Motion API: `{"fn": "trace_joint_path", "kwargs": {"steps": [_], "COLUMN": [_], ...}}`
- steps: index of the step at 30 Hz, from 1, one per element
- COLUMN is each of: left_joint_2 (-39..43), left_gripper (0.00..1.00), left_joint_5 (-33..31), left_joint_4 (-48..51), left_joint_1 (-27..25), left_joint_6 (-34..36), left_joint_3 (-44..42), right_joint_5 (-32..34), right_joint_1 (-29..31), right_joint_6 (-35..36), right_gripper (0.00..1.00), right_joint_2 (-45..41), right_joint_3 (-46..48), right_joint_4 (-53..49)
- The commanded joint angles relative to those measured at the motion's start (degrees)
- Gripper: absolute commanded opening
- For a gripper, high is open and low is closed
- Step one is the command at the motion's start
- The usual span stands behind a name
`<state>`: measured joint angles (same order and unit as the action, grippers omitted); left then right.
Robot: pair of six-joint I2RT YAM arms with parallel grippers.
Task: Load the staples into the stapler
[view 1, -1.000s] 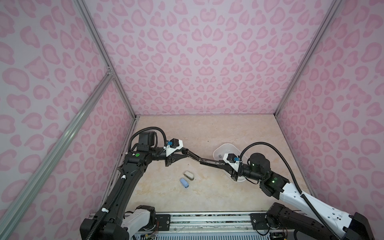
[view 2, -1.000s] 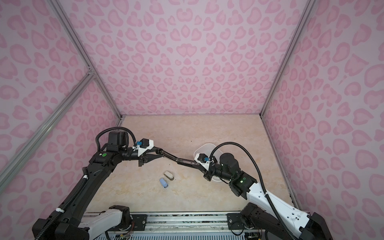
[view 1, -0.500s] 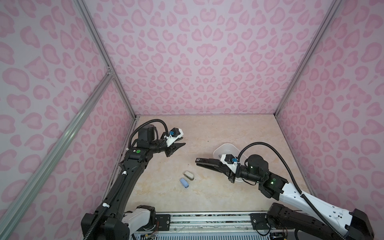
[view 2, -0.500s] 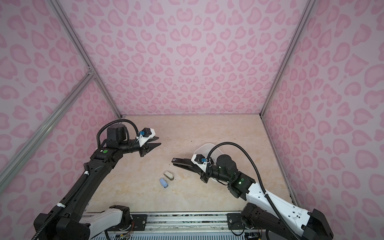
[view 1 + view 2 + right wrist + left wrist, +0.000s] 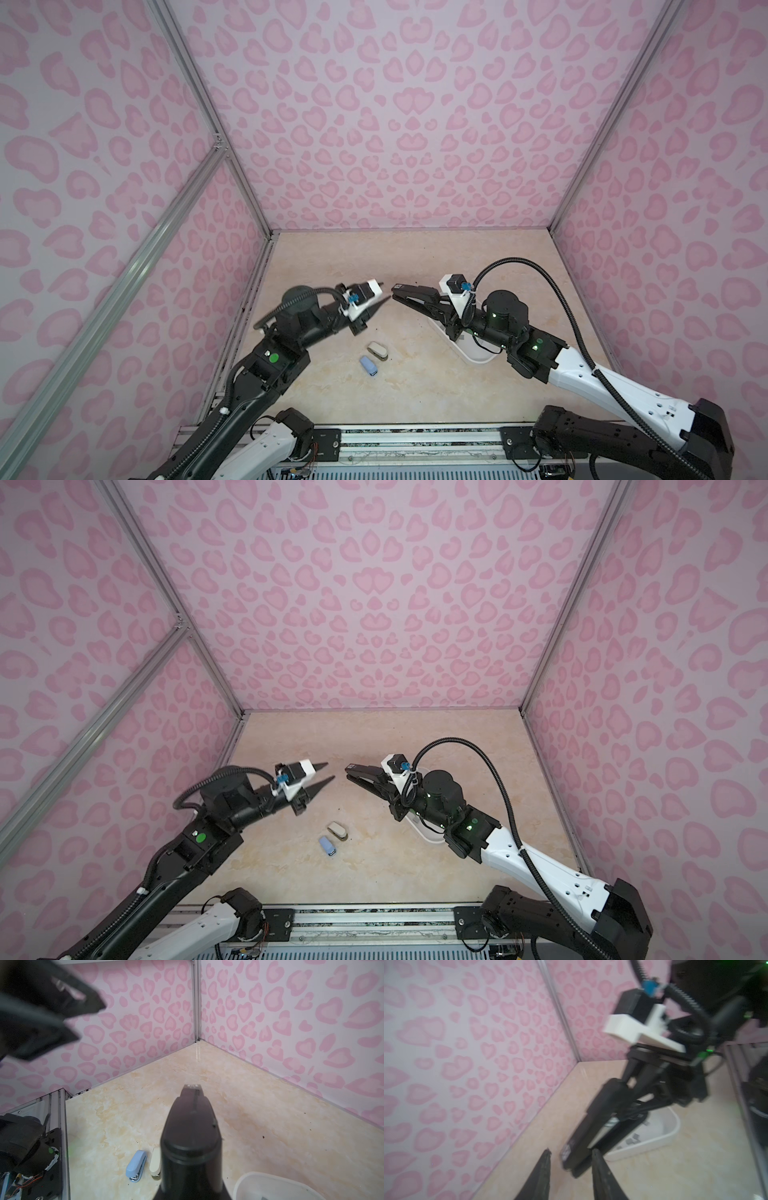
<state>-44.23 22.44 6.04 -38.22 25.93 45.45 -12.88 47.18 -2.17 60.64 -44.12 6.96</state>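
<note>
My right gripper (image 5: 437, 306) is shut on the rear of a long black stapler (image 5: 415, 296), held above the table with its nose pointing left. The lower middle of the right wrist view is filled by the stapler (image 5: 191, 1126), which hides the fingers. In the left wrist view its top arm and base (image 5: 593, 1124) stand slightly parted. My left gripper (image 5: 330, 771) is open and holds nothing, its tips just short of the stapler's nose (image 5: 351, 767). The staples (image 5: 633, 1139), small grey blocks, lie in a white tray (image 5: 672, 1134) below the right arm.
Two small staplers lie between the arms on the marble table: a beige one (image 5: 377, 350) and a blue one (image 5: 369, 366). The white tray (image 5: 478, 357) sits partly under my right wrist. Pink patterned walls close in three sides, and a metal rail (image 5: 415, 436) runs along the front.
A second ago both grippers held the stapler. The left gripper let go and drew back left, then came back toward the nose. The right gripper carried the stapler farther from the front edge.
</note>
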Motion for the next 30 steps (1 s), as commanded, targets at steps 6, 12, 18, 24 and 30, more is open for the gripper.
{"fn": "trace_joint_path", "kwargs": {"steps": [6,12,18,24,30], "left_joint_2": [-3.6,-8.3,-9.6,-11.9,-14.8], "left_gripper": [0.35,0.40,0.42,0.44,0.46], "left_joint_5": [-17.5,-21.0,-21.4,-23.4,-25.2], "left_joint_4": [-8.4,-8.3,-9.6,-10.4,-9.3], "left_joint_1": [-10.3,-11.9,-12.1,-12.1,-12.1], "left_joint_6": [0.7,2.1,2.7,3.7,5.1], "left_joint_3": [-3.7,-1.8,-1.9,-1.8,-0.7], "right_joint_5": [-1.9,-2.3,-3.4,-5.1,-4.8], "right_joint_1": [3.1,4.1,4.7,5.1,5.3], "right_joint_6": [0.9,-0.1,-0.8,-2.6,-3.6], "right_gripper": [0.00,0.00,0.00,0.00,0.00], "right_joint_2": [1.9,1.9,0.8,1.0,0.1], "right_joint_3": [0.3,1.1,1.7,2.0,2.6], "right_joint_4": [5.2,6.0,7.0,8.4,8.9]}}
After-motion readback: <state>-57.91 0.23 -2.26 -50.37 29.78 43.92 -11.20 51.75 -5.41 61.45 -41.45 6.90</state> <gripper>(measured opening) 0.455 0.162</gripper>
